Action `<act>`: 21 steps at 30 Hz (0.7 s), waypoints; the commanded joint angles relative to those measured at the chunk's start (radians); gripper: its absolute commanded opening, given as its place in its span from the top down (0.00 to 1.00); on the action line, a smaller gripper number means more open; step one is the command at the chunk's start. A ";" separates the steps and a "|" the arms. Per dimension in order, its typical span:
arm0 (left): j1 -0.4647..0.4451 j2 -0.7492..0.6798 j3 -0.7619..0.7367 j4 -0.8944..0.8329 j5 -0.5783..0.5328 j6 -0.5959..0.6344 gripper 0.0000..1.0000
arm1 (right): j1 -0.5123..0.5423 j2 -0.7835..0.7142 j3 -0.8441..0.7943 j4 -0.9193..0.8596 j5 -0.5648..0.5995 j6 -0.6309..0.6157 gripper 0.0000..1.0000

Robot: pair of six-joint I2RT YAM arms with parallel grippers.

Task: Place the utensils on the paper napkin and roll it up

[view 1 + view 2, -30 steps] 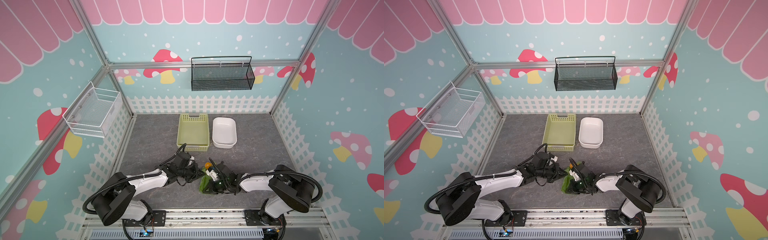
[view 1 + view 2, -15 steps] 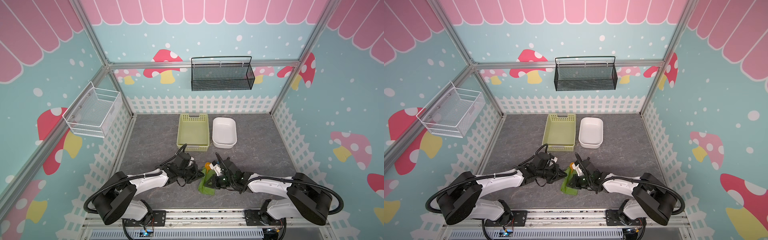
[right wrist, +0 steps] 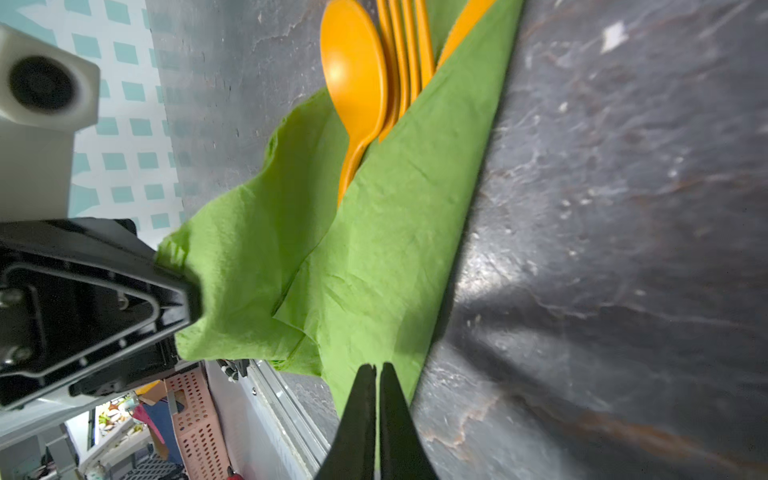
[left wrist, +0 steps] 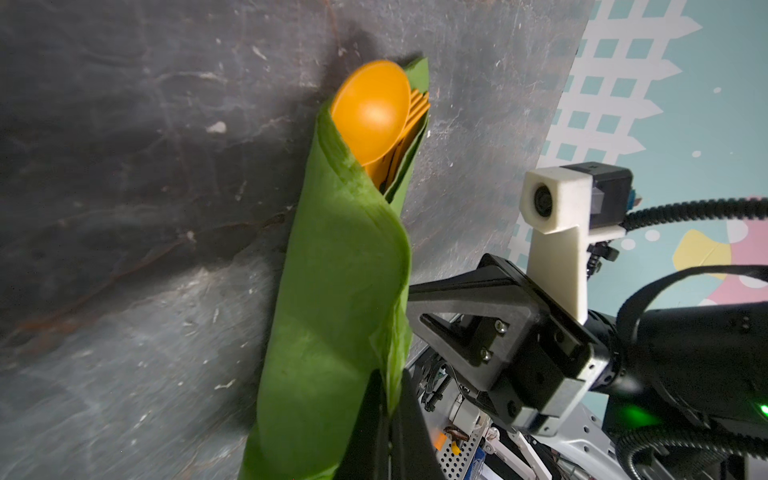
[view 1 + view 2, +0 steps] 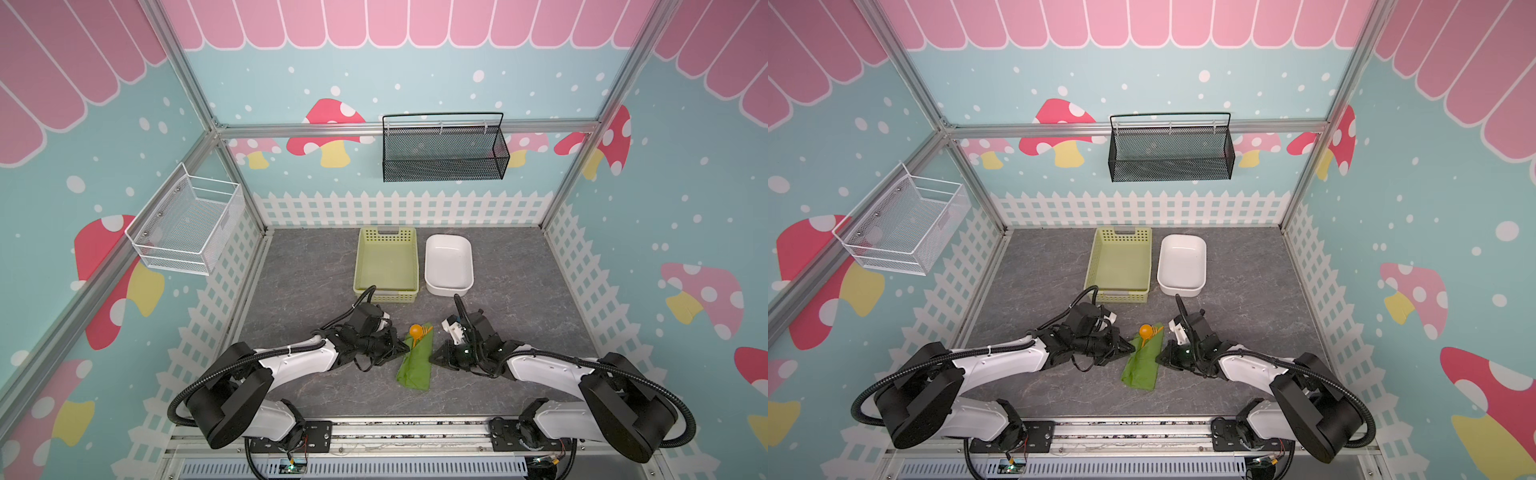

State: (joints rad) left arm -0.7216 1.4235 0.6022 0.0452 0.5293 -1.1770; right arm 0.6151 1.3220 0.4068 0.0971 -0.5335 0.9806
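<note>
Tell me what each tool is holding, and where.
Left tool pinches the paper napkin by its loose flap edge. Right tool sits nearly closed at the napkin's other side; grip cannot be told.

Both top views: high overhead, facing down toward 12 o'clock, sharing whole counter. Wrist views: close, low, 9 and 3 o'clock of napkin, facing each other.

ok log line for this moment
stage: roll-up | paper napkin: wrapped round orange utensils | left gripper: shut on napkin flap | right gripper: shut, tips at napkin edge
</note>
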 commanded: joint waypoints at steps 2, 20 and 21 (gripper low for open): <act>-0.002 0.026 0.035 -0.018 0.021 0.020 1.00 | -0.008 0.049 0.009 -0.004 -0.012 -0.041 0.86; -0.035 0.106 0.089 0.000 0.057 0.011 1.00 | -0.015 0.180 0.082 0.036 -0.020 -0.089 0.84; -0.036 0.106 0.086 0.004 0.054 0.004 1.00 | -0.016 0.187 0.088 0.035 -0.021 -0.092 0.84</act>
State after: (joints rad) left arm -0.7498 1.5215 0.6666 0.0391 0.5789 -1.1633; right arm 0.6056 1.4845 0.4709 0.1352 -0.5621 0.9123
